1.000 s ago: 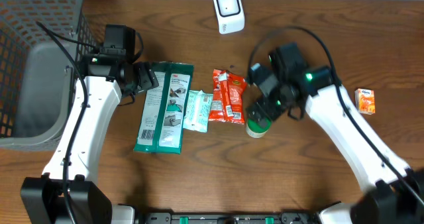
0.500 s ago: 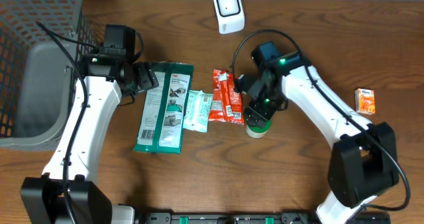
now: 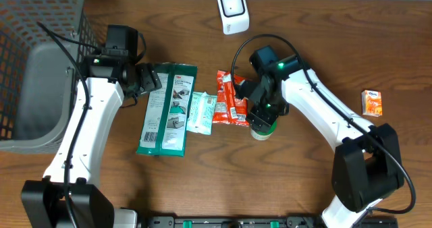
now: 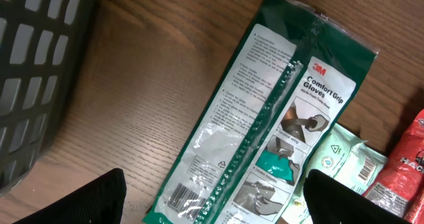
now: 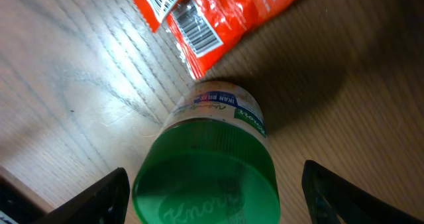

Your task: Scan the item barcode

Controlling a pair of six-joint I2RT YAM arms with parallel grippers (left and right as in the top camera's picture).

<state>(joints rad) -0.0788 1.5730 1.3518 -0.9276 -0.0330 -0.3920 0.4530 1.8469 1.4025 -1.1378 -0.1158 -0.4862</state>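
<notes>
The right gripper (image 5: 213, 184) has its fingers (image 5: 106, 197) wide, one on each side of the green-lidded jar (image 5: 207, 151). A gap shows at both sides, so nothing is gripped. The jar stands upright near the middle of the tabletop (image 3: 202, 181), just beside the near end of a red packet (image 5: 218, 12). The left gripper (image 4: 222, 201) is also wide and empty, hanging over a green glove packet (image 4: 265, 131) beside the grey basket (image 4: 33, 71) at the left edge. The white scanner (image 3: 233, 11) stands at the far edge, well apart from the jar.
</notes>
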